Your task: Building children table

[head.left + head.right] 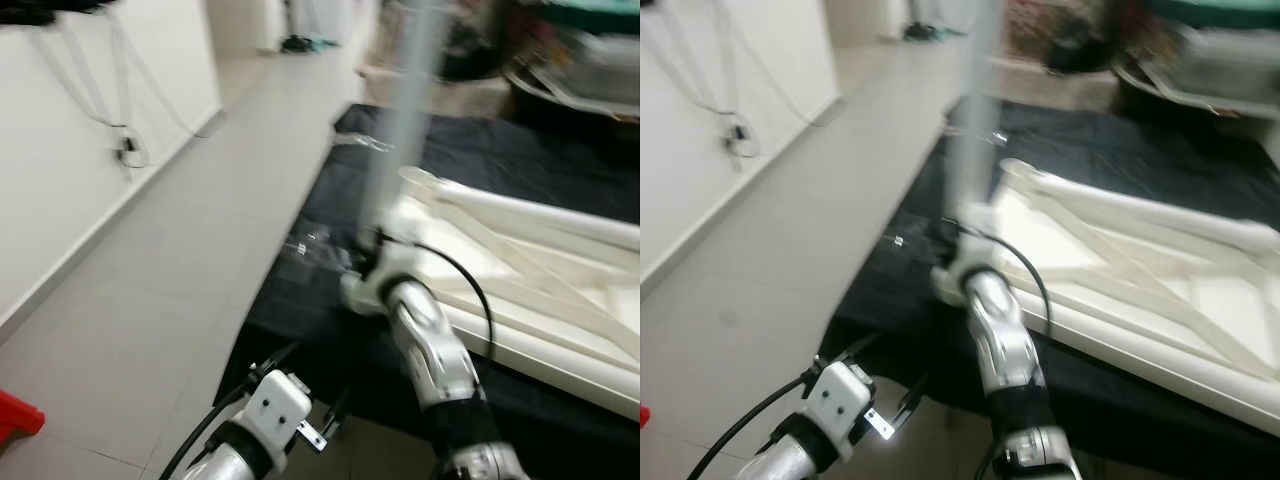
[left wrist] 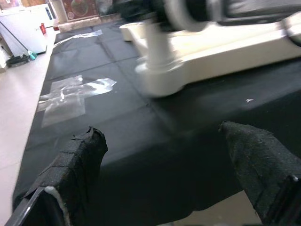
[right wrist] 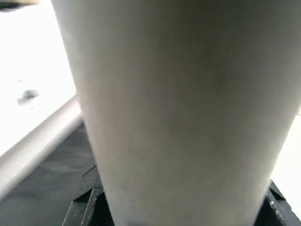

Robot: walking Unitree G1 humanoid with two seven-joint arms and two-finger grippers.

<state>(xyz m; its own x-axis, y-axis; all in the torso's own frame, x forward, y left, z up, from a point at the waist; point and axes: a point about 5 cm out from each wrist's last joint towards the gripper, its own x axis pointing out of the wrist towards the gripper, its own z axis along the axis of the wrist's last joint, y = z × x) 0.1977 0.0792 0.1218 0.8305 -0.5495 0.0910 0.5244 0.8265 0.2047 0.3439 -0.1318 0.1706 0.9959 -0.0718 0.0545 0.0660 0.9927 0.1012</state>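
The right gripper [image 1: 372,243] is clamped on the long white round table leg [image 1: 403,110]; keep it straight above the white table frame [image 1: 560,290]; the left gripper [image 2: 164,160] is spread apart.

A: Where is there room to pass?

B: The pale tiled floor [image 1: 170,260] on the left lies open along the white wall [image 1: 100,120]. The black sheet [image 2: 108,141] has a bare strip near its edge.

A: And the obstacles?

B: The white table frame [image 1: 540,270] covers the sheet's right side, a pale upright leg [image 1: 400,130] rises beside it, and clear plastic wrap [image 2: 70,94] lies just off the frame.
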